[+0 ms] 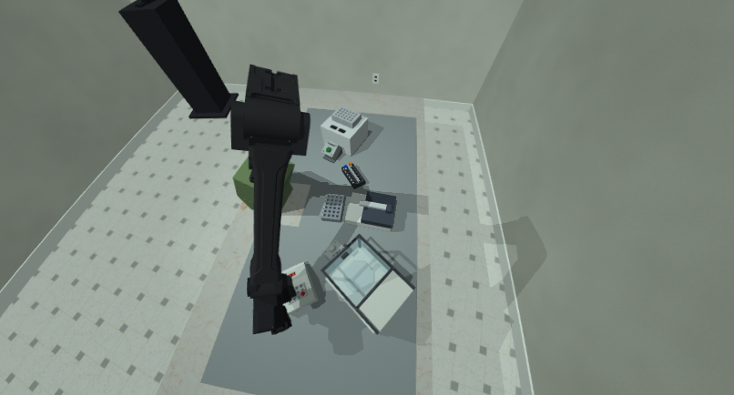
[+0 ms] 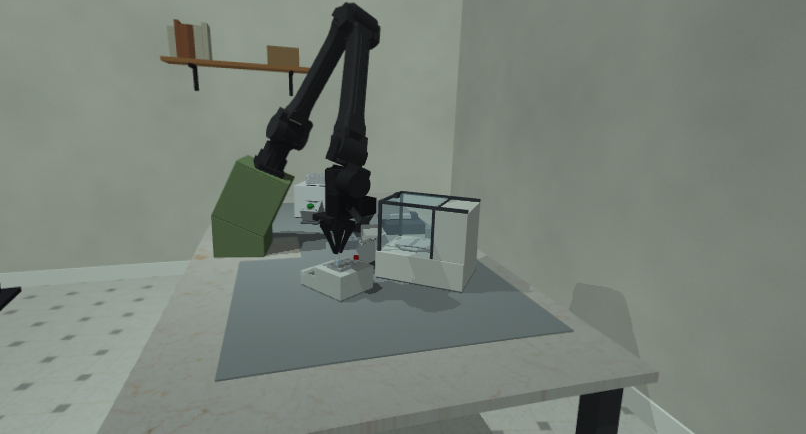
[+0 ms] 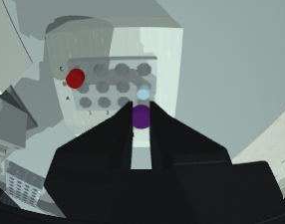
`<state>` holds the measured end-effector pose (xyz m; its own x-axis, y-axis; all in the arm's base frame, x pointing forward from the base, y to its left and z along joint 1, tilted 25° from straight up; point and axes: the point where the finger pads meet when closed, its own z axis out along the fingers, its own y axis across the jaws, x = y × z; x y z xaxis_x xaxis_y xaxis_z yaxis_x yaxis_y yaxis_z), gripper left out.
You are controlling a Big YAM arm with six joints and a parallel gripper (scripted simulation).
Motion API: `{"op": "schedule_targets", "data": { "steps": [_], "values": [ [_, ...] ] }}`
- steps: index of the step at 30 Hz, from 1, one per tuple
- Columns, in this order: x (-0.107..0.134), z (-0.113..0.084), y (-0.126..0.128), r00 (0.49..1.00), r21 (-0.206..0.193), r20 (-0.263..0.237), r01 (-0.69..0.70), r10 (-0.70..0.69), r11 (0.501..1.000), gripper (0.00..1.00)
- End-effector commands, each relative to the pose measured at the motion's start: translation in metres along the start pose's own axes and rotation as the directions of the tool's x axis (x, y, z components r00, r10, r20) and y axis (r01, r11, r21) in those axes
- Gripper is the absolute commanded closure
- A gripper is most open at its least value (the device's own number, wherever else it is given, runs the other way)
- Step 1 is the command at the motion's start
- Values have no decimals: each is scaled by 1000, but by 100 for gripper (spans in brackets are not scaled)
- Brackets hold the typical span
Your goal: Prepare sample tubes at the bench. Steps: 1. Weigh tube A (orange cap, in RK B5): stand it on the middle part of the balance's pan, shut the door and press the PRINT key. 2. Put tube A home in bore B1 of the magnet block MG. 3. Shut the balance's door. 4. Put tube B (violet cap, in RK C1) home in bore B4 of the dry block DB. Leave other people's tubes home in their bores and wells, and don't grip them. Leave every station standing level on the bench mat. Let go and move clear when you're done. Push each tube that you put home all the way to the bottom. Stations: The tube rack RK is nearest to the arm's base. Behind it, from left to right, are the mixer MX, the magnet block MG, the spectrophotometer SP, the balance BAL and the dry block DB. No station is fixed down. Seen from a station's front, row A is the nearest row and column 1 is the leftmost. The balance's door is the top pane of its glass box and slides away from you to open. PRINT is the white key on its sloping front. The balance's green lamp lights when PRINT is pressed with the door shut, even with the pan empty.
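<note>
Tube B (image 2: 337,258) (image 3: 143,92), pinched by its violet cap (image 3: 141,116) between the fingers (image 1: 281,320) (image 2: 329,236), nearly closed, with only the cap's narrow width between them. Held from above, apparently to leave the pale body free below for the bore. Cap toward the wrist, closed end toward the dry block (image 1: 310,299) (image 2: 341,287) (image 3: 164,99), long axis running close to vertical; impossible to rule out a slight lean. Pictured over the fourth column, around row B, in apparent line with bore B4; depth of entry, if any, not readable. Likely next: a straight push down to the bottom, then release, with a risk of catching the bore's lip or shoving the unfixed block. At the far side of the same block, a red cap (image 1: 302,293) (image 2: 355,257) (image 3: 75,79), probably another person's tube and best left ungripped. Beside the block, the balance (image 1: 386,299) (image 2: 451,233) (image 3: 8,49), glass pane seemingly drawn over its chamber. Farther along the counter (image 2: 186,340), an orange cap (image 1: 351,164) at one end of the magnet block (image 1: 353,176), presumably tube A at home, fitting a job down to its last step.
</note>
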<state>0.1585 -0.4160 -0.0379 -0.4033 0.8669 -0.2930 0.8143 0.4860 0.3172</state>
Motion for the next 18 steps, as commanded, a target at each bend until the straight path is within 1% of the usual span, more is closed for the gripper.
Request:
{"op": "schedule_targets", "data": {
  "steps": [1, 18],
  "values": [
    [2, 11, 4, 1000, -1, -10, 7, -7, 1000, 91],
    [6, 11, 4, 1000, -2, -13, 7, -7, 1000, 91]
  ]
}}
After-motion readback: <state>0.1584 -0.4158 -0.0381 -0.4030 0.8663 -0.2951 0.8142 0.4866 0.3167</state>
